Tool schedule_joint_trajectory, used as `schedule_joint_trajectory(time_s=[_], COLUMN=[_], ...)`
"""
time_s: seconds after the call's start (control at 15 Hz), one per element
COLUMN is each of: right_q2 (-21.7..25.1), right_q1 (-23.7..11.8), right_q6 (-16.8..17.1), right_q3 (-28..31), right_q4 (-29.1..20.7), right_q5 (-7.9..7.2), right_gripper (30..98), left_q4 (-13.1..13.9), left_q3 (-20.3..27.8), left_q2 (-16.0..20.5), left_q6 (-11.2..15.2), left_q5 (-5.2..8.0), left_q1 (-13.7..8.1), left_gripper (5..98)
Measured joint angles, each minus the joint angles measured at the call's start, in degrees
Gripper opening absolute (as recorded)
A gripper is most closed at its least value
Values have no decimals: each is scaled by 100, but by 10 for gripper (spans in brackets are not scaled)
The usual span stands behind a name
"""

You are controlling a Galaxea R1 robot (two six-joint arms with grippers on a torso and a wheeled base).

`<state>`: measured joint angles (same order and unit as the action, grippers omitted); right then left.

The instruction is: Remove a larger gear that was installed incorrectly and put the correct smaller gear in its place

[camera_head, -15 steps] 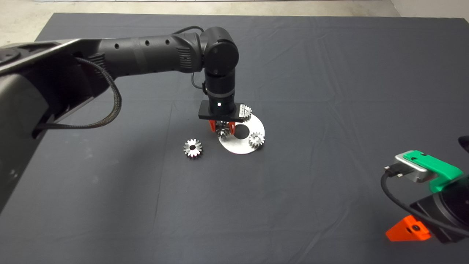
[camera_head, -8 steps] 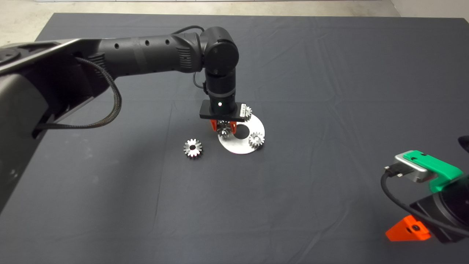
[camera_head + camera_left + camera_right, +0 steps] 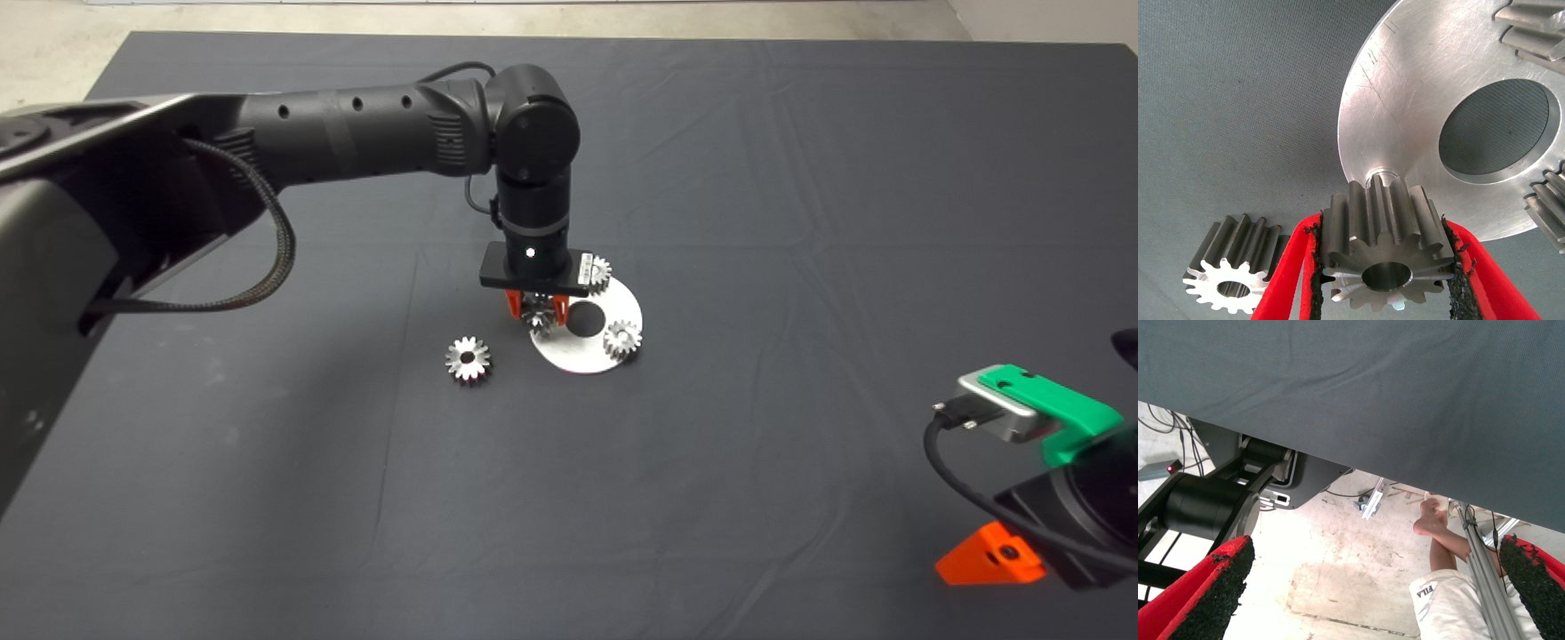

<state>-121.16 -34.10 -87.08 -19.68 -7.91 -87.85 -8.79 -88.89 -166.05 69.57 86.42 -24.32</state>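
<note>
The left gripper (image 3: 538, 308) hung straight down from its black arm over the left edge of a flat, round aluminium plate (image 3: 622, 307), its two red fingers clamped on the smaller gear (image 3: 539, 318). In the left wrist view the gripper (image 3: 1382, 267) showed rough, frayed black pads (image 3: 1317, 267) pressed against the toothed flanks of this gear (image 3: 1386, 250), a thick, dark grey steel spur gear with long straight teeth, a shiny face and a smooth round bore. The gear stood just clear of the plate (image 3: 1418, 100), whose brushed, finely scratched surface carried a short stub pin (image 3: 1379, 180) right behind the gear and a large round hole (image 3: 1499, 128) with a bevelled edge through which the woven mat showed. On the dark cloth mat (image 3: 756, 178), to the left of the plate and a little nearer, lay the larger gear (image 3: 468, 360), flat on its side and apart from the plate; the wrist view showed it (image 3: 1235, 267) just beside the left finger, with a pale, whitish face, stubby teeth and a round centre hole. Two more small silver gears sat on the plate, one at its far edge (image 3: 599, 269), half hidden by the wrist, and one at its near right edge (image 3: 622, 338). The right gripper (image 3: 989, 560) waited at the lower right of the mat, its fingers (image 3: 1198, 600) spread wide apart with nothing between them; beyond the mat's edge its wrist view showed a pale concrete floor and a person's bare foot (image 3: 1431, 517).
</note>
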Motion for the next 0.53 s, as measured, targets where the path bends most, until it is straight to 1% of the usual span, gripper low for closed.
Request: schedule_joint_trajectory(time_s=[0.53], right_q2=[0], right_q1=[0], right_q6=[-1], right_q3=[0], right_q4=[0], right_q5=[0], right_gripper=[969], left_q4=[-41], left_q3=[0], left_q2=[1], left_q6=[-61], left_q5=[10], left_q1=[1], left_gripper=[357])
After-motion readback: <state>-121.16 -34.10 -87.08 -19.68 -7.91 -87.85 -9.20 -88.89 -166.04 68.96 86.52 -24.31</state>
